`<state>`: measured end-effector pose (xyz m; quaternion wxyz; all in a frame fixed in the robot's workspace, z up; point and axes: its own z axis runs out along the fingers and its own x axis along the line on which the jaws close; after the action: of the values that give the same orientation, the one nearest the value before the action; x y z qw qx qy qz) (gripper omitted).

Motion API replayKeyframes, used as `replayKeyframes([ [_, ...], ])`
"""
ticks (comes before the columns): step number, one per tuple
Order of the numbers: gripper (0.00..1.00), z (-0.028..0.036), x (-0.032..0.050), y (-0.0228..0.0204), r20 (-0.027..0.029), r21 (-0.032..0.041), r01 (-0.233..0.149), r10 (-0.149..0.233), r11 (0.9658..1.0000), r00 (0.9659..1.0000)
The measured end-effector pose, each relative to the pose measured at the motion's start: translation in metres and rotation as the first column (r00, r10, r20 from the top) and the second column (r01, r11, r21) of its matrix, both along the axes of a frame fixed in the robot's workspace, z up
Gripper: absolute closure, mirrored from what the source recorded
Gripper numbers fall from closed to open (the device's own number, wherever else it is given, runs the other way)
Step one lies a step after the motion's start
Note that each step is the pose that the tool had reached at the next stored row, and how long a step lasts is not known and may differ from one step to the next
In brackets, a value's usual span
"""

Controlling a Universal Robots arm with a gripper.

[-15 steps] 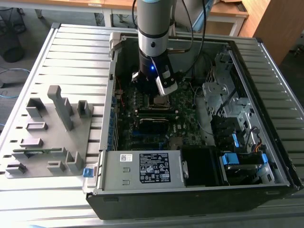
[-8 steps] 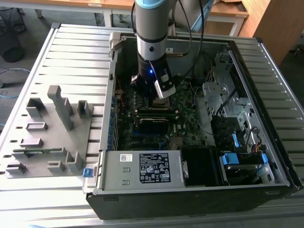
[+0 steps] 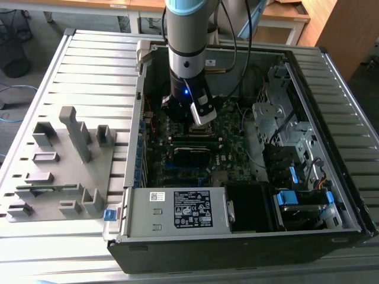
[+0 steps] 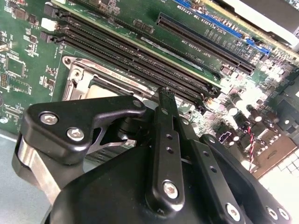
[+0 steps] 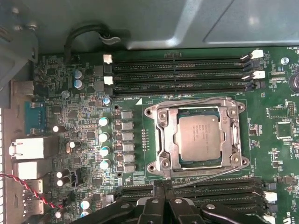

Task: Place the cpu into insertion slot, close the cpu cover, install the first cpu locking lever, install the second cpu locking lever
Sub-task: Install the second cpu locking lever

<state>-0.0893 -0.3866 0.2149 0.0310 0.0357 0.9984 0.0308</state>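
Observation:
The cpu, a dull silver square, lies in the insertion slot on the green motherboard. The silver cpu cover lies flat around it, and the chip shows through its window. One thin wire lever runs along the socket's side by the memory slots. A second wire lever runs aslant along the opposite side. My gripper hovers beside that second lever, its black fingers close together with nothing between them. In the second wrist view the gripper stands just off the cover's corner. The exterior view has the gripper low inside the case.
Long black memory slots flank the socket on two sides. The open computer case walls the board in, with a power supply and drive bays. A grey fixture plate lies at the exterior view's left.

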Motion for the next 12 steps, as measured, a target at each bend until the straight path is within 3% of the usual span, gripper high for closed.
replayKeyframes([
  [5,0.90,-0.0011,-0.0005,-0.0001,0.0003,0.0003,0.000,0.000,1.0000,1.0000],
  [12,0.90,-0.0088,-0.0038,0.0002,0.0000,0.0004,0.000,0.000,1.0000,1.0000],
])
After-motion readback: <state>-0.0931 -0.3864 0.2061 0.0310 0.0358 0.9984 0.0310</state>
